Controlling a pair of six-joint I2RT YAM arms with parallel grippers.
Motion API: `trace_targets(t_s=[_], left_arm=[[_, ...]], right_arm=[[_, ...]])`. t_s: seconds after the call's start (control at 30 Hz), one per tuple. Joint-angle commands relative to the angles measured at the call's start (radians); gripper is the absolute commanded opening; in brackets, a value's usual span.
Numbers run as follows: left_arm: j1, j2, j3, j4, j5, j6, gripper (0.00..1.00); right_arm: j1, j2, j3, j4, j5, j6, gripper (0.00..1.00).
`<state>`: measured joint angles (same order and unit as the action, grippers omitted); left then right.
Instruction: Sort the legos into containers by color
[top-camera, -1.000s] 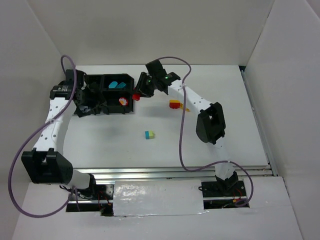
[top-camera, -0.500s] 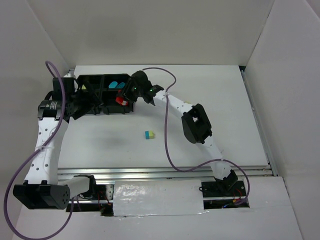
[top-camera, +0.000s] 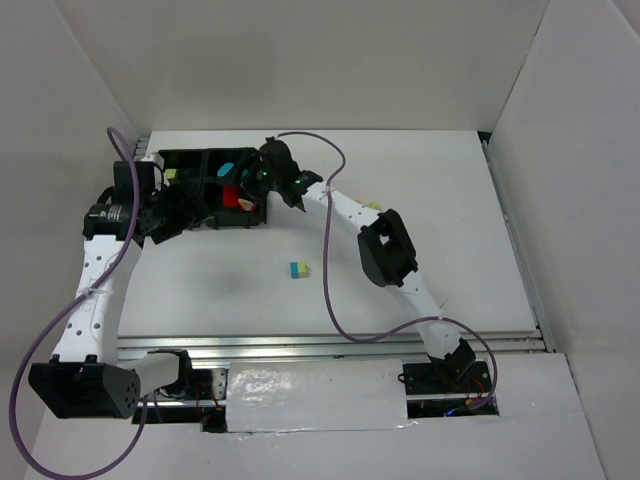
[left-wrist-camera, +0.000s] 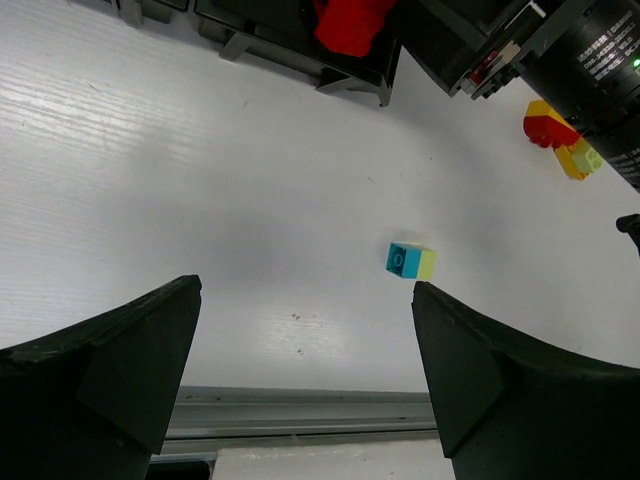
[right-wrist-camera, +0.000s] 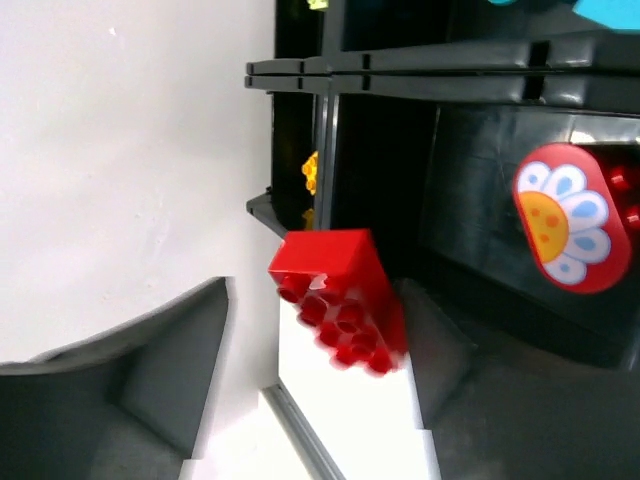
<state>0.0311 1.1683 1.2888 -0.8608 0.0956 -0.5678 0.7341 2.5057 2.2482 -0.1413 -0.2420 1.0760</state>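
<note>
My right gripper (top-camera: 255, 185) hangs over the near right compartment of the black tray (top-camera: 212, 225). Its jaws stand apart, and a blurred red lego (right-wrist-camera: 335, 290) sits between them, clear of the left finger (right-wrist-camera: 190, 350) and close to the right one. From above that red lego (top-camera: 233, 197) shows over the same compartment. A red round lego with a flower print (right-wrist-camera: 573, 232) lies inside it. Teal legos (top-camera: 228, 168) lie in the far right compartment. My left gripper (left-wrist-camera: 305, 370) is open and empty beside the tray's left end.
A teal-and-lime lego (top-camera: 299, 269) lies alone mid-table, the same lego (left-wrist-camera: 410, 261) showing in the left wrist view. A red-and-yellow lego (left-wrist-camera: 548, 128) and a yellow-lime one (left-wrist-camera: 578, 160) lie right of the tray. A yellow lego (right-wrist-camera: 311, 172) sits in a left compartment.
My right arm carried the red lego left from the tray's right side to over the near right compartment, and its jaws have parted. My left arm stayed beside the tray's left end.
</note>
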Motion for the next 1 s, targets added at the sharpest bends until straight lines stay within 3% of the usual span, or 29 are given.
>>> trace_targets(t_s=[0.0,0.07,0.1,0.33,0.43,0.53,0.67,0.8,0.97], left_arm=[[0.006,-0.004,-0.014,0.042,0.033,0.032,0.99],[0.006,0.002,-0.020,0.049,0.041,0.034,1.00],[0.006,0.007,-0.020,0.051,0.047,0.032,1.00],[0.006,0.025,0.021,0.026,-0.003,0.031,1.00],[0.006,0.028,0.035,0.010,-0.049,0.031,1.00],[0.006,0.040,0.033,0.017,-0.053,0.043,1.00],[0.006,0.073,0.029,0.032,-0.024,0.052,0.99],[0.004,0.108,0.056,0.029,-0.008,0.058,1.00],[-0.013,0.174,0.093,0.026,0.021,0.068,0.99]], right_arm=[[-0.005,0.016,0.074,0.042,0.003,-0.011,0.80],[-0.009,0.036,0.097,0.034,-0.002,-0.016,0.89],[-0.009,0.041,0.112,0.022,-0.002,-0.019,0.99],[-0.042,-0.069,0.038,-0.014,0.073,-0.128,1.00],[-0.100,-0.197,-0.087,-0.081,0.208,-0.186,1.00],[-0.159,-0.286,-0.119,-0.341,0.370,-0.224,1.00],[-0.196,-0.347,-0.110,-0.567,0.503,-0.330,1.00],[-0.257,-0.392,-0.180,-0.665,0.521,-0.471,1.00],[-0.315,-0.320,-0.136,-0.800,0.451,-0.675,1.00]])
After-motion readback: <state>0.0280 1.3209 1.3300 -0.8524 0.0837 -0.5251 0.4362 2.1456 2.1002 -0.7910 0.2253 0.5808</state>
